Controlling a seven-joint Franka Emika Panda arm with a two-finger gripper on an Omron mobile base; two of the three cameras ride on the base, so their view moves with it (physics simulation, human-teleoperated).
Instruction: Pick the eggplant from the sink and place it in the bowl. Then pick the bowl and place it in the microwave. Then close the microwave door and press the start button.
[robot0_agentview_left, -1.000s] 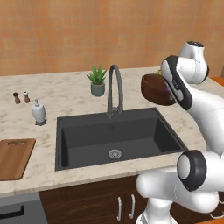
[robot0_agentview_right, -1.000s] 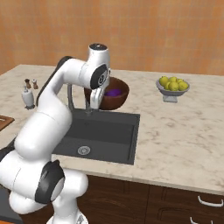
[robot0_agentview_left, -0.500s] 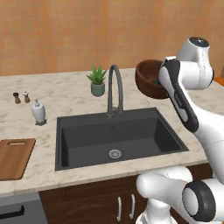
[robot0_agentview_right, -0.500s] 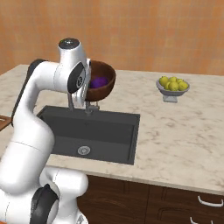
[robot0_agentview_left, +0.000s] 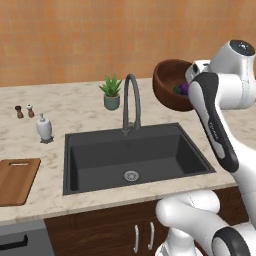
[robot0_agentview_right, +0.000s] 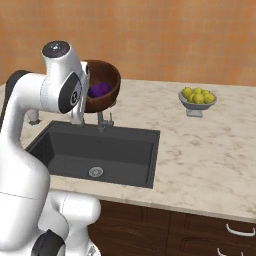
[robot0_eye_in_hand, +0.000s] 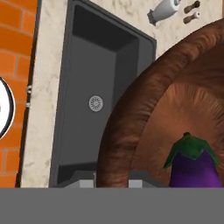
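My gripper (robot0_eye_in_hand: 112, 178) is shut on the rim of the brown wooden bowl (robot0_agentview_left: 169, 91), which hangs tilted in the air above the counter, behind the sink's right end. The purple eggplant (robot0_eye_in_hand: 194, 168) with its green cap lies inside the bowl (robot0_agentview_right: 106, 82) and shows as the eggplant (robot0_agentview_right: 99, 90) from the right base. Below is the dark grey sink (robot0_agentview_left: 95, 165), with nothing in it but its silver drain, and the gooseneck faucet (robot0_agentview_left: 131, 100) stands just left of the bowl. In the hand view the bowl (robot0_eye_in_hand: 153, 109) covers much of the sink (robot0_eye_in_hand: 87, 65). The microwave and its door are out of view.
A potted plant (robot0_agentview_left: 111, 92) stands behind the faucet. A soap dispenser (robot0_agentview_left: 44, 127), two small shakers (robot0_agentview_left: 24, 111) and a cutting board (robot0_agentview_left: 17, 180) lie left of the sink. A grey bowl of yellow-green fruit (robot0_agentview_right: 197, 99) sits on the right counter. A brick wall backs the counter.
The arm has swung and lifted the bowl with the eggplant higher and a little left, toward the faucet. The grip has not changed.
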